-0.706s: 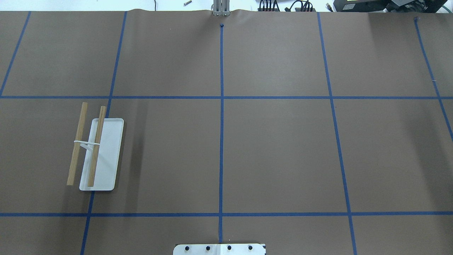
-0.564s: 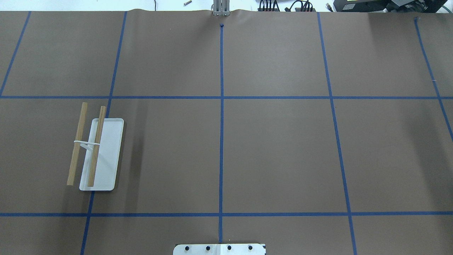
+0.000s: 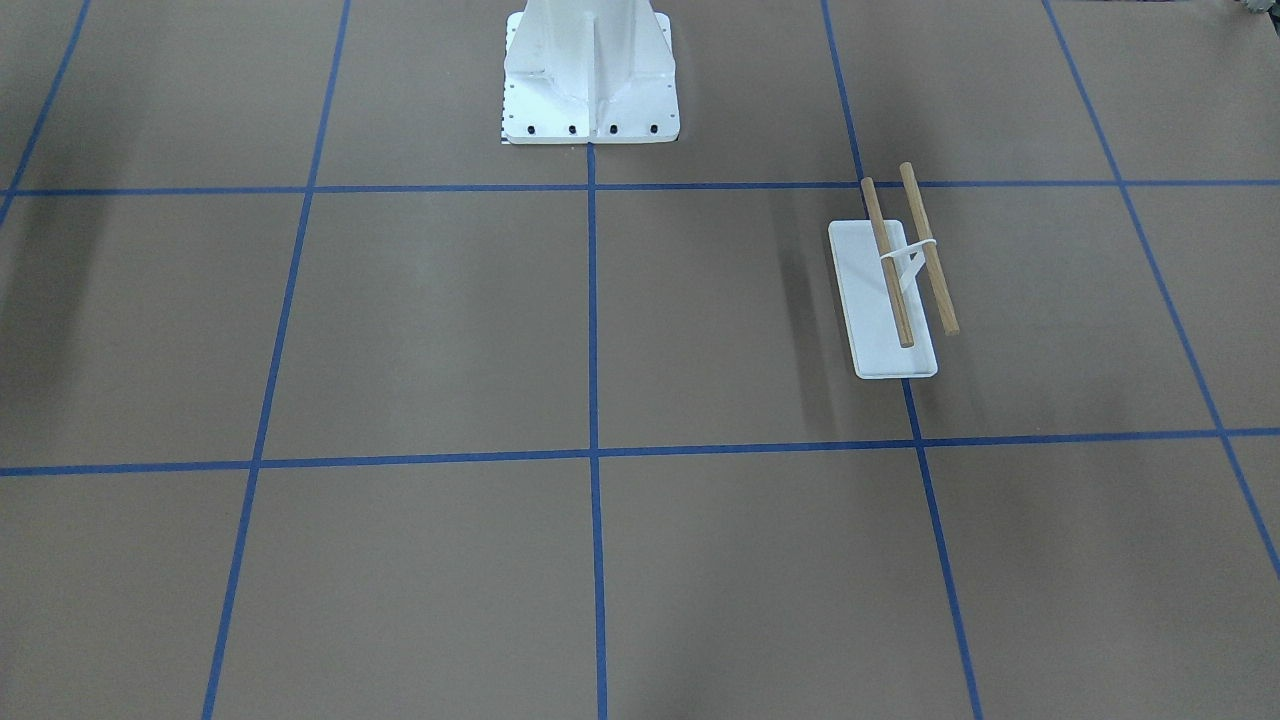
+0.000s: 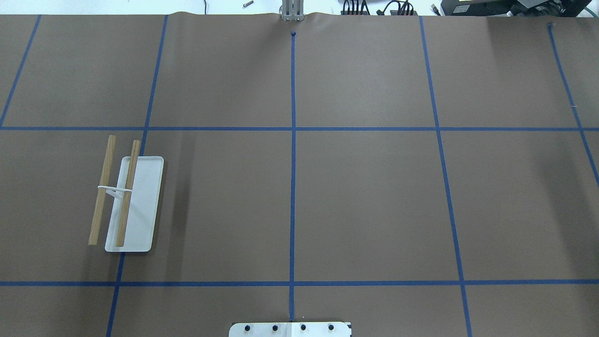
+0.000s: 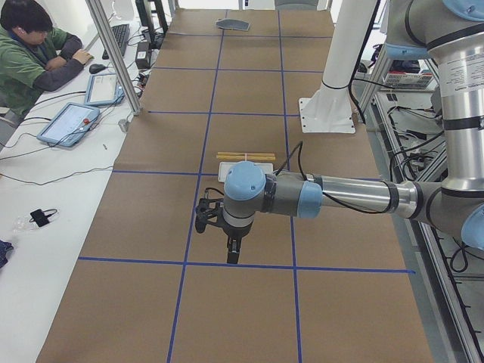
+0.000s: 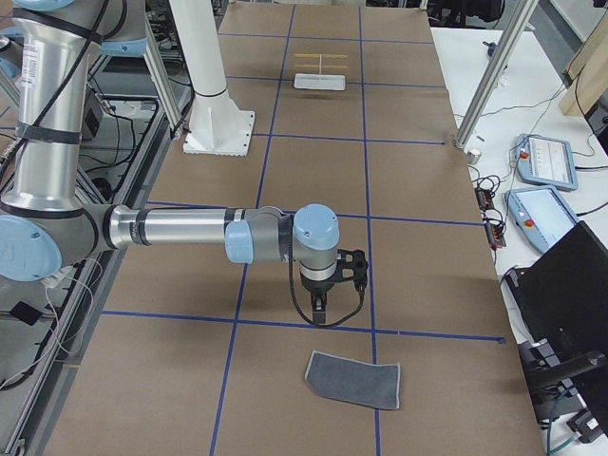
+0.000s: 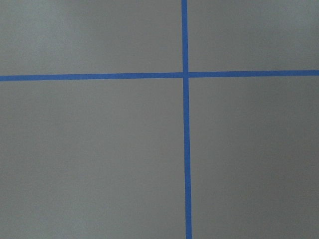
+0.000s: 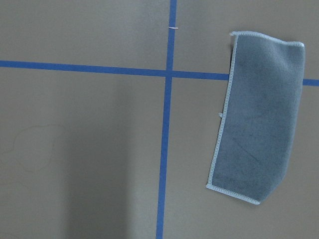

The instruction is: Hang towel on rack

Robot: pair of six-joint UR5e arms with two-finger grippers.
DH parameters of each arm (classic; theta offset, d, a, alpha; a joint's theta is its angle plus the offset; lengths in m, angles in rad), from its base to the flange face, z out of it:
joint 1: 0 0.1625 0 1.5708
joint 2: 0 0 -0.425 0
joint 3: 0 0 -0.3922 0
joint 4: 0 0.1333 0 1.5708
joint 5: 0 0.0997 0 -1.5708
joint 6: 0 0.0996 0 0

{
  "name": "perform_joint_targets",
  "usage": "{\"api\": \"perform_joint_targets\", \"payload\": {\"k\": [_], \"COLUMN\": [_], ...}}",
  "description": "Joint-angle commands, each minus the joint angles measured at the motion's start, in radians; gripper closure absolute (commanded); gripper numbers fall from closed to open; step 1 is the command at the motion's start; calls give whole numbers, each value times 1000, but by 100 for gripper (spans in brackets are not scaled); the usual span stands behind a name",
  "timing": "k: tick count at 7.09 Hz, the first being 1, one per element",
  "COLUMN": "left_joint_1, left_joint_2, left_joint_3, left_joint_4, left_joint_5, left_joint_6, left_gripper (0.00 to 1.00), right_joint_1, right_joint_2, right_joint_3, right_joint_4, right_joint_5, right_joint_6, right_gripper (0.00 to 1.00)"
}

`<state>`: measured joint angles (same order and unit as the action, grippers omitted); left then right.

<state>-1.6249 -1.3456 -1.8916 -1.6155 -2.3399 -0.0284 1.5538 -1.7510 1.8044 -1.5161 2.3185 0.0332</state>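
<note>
The right gripper is seen pointed straight down, hung low over the brown-papered table, and whether its fingers are parted or closed cannot be told from the side view alone. Just beside it, toward the table's end on the robot's right, the towel is found lying flat, a dark grey cloth with a pale stitched edge; from the right wrist camera the towel is shown spread across 1 line of the blue tape grid. The left gripper is likewise held pointing down over the table, nothing between its fingers that can be made out, and its state cannot be told either. Behind it the rack is stood upright on its white base, its 2 wooden dowels parallel and raised on the bracket. The rack is placed in the robot's left half, well apart from the towel, which is not yet hung. The white bolted pedestal is seen at the robot's edge, and an operator is seated at the side bench.
</note>
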Motion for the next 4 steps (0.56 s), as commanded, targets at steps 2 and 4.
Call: {"api": "perform_joint_targets", "payload": {"k": [2, 4], "left_joint_1": [0, 0], "left_joint_2": [-18, -33], "left_joint_3": [-36, 6], "left_joint_4": [-10, -247], "left_joint_5": [-2, 2], "left_joint_6": [2, -5], "left_gripper": [1, 1], "right_joint_1": [-38, -38], "right_joint_2": [28, 77], "right_joint_3": [-5, -100], "right_joint_4": [205, 341], "right_joint_5": [-5, 30], "right_joint_6": [14, 19], "right_gripper": [0, 0]}}
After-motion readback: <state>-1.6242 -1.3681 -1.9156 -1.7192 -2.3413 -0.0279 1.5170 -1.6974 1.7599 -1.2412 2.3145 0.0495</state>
